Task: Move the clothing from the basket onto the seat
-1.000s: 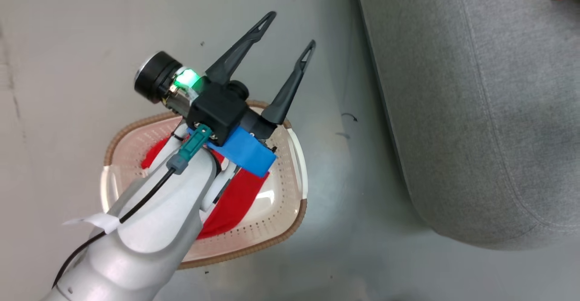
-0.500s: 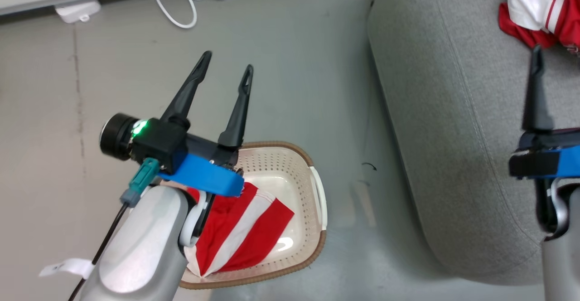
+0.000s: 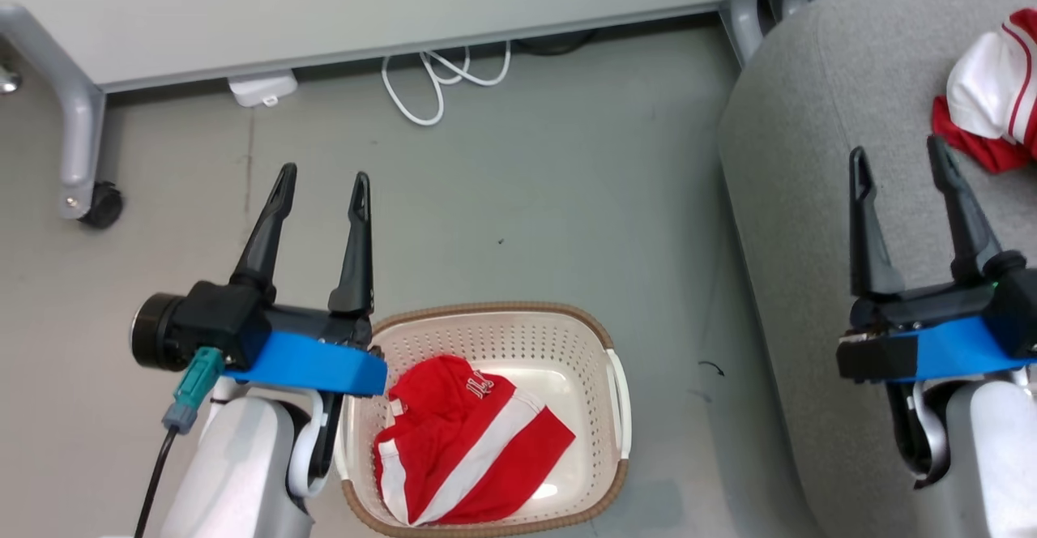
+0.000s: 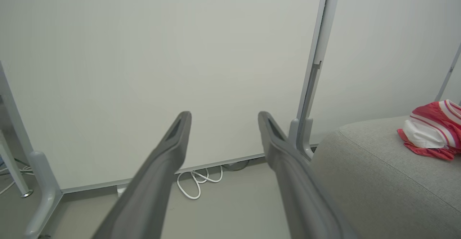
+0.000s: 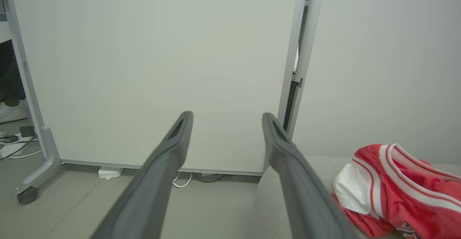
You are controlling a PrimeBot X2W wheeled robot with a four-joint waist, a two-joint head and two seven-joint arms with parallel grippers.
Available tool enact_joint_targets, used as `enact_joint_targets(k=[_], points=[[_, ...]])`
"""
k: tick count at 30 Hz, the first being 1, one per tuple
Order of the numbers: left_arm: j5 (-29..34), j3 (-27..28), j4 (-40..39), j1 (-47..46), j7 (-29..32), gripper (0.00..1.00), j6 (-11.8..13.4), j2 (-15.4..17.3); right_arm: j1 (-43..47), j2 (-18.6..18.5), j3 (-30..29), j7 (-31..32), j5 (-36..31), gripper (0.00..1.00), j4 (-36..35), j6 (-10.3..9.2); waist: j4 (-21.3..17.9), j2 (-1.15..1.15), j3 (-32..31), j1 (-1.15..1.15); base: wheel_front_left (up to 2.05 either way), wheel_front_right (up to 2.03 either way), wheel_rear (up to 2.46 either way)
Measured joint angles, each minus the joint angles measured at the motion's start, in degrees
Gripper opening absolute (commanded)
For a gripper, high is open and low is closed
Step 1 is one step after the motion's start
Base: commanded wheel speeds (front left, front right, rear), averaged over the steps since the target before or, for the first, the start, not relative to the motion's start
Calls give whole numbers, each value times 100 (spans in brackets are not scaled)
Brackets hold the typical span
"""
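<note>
Head view, grey floor (image 3: 551, 198), white partition (image 3: 364, 3), left pincer (image 3: 324, 173) and right pincer (image 3: 896, 147) gaping, empty.

No legible text, brand, number or sign anywhere. Just one trace of print: small white lettering (image 3: 479, 386) on the red garment (image 3: 462, 449) lying in the basket (image 3: 494, 313), at 6 o'clock in the head view. Set toward 12 o'clock on the cloth, on a red panel just beside a white stripe. A few characters at most, running aslant over a fold, too small and crumpled to read.
</note>
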Motion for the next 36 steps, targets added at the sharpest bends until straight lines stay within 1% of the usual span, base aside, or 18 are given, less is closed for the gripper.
enact_joint_targets(k=[9,17,23,36], points=[[193,455,57,481,0,100,-167,-179,474,192,134,0,-100,100,-133,0,206,0,-423,0,0,0,0],[330,747,79,734,0,100,-255,-287,822,303,121,0,-116,100,-220,0,265,0,-589,0,0,0,0],[393,905,119,929,0,100,-307,-339,1043,345,69,0,-109,100,-199,-1,280,0,-740,0,0,0,0],[481,1014,143,1087,0,100,-372,-435,1238,363,-11,0,10,100,-119,-1,277,0,-892,1,0,0,0]])
